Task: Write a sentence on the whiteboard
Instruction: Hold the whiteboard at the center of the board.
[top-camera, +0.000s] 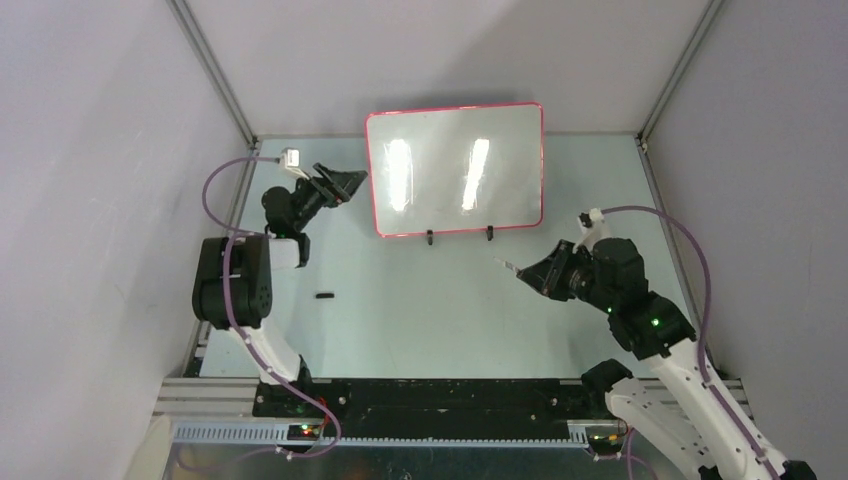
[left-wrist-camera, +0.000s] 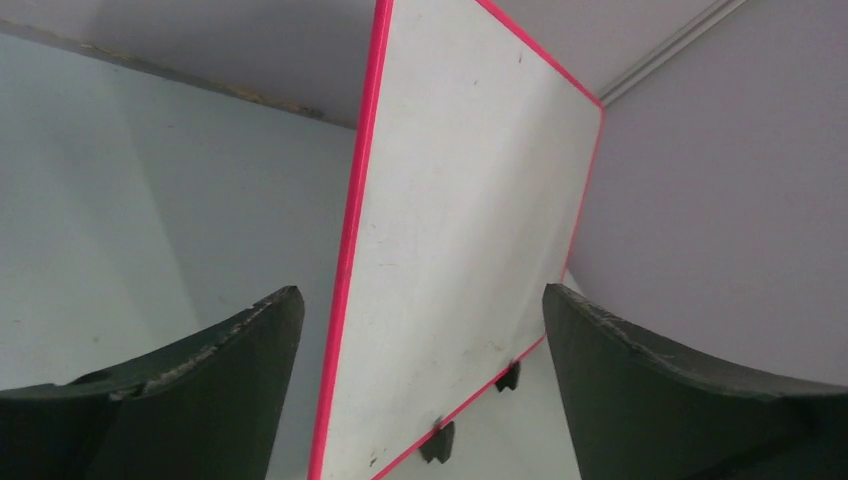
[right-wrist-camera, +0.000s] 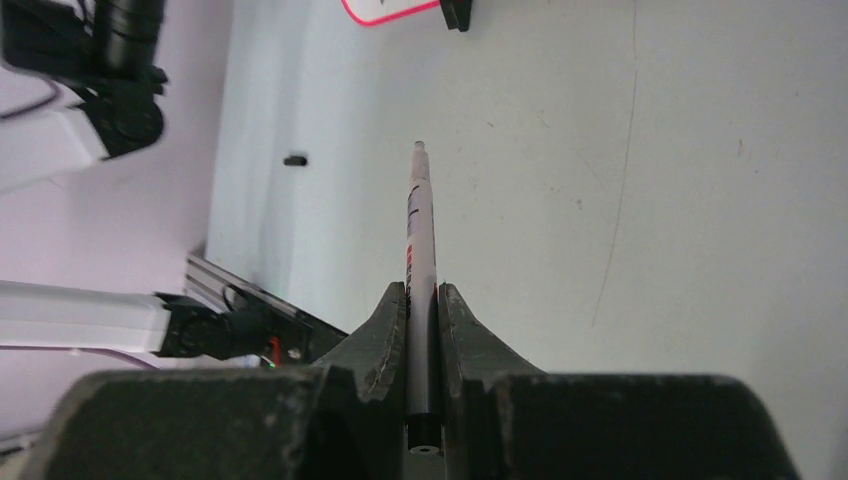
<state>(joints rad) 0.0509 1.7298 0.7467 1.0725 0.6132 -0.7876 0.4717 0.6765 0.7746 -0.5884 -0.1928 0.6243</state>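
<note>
Top view: down from behind the arms, whole desk (top-camera: 420, 320). Left wrist: whiteboard (left-wrist-camera: 470, 200) close ahead of the left claw (left-wrist-camera: 420, 292). Right wrist: its corner far beyond the right claw (right-wrist-camera: 423, 290).

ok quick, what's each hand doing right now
Left hand: open, holding nothing, the whiteboard edge in front of it.
Right hand: closed on a marker.

The whiteboard (top-camera: 455, 170) stands at the far middle of the table (top-camera: 420, 320); my left claw (top-camera: 348, 182) hangs just beside its left edge; my right claw (top-camera: 530, 271) is before its right corner, the marker (right-wrist-camera: 420, 230) in it pointing left; a small piece (top-camera: 323, 296) lies near my left arm.
</note>
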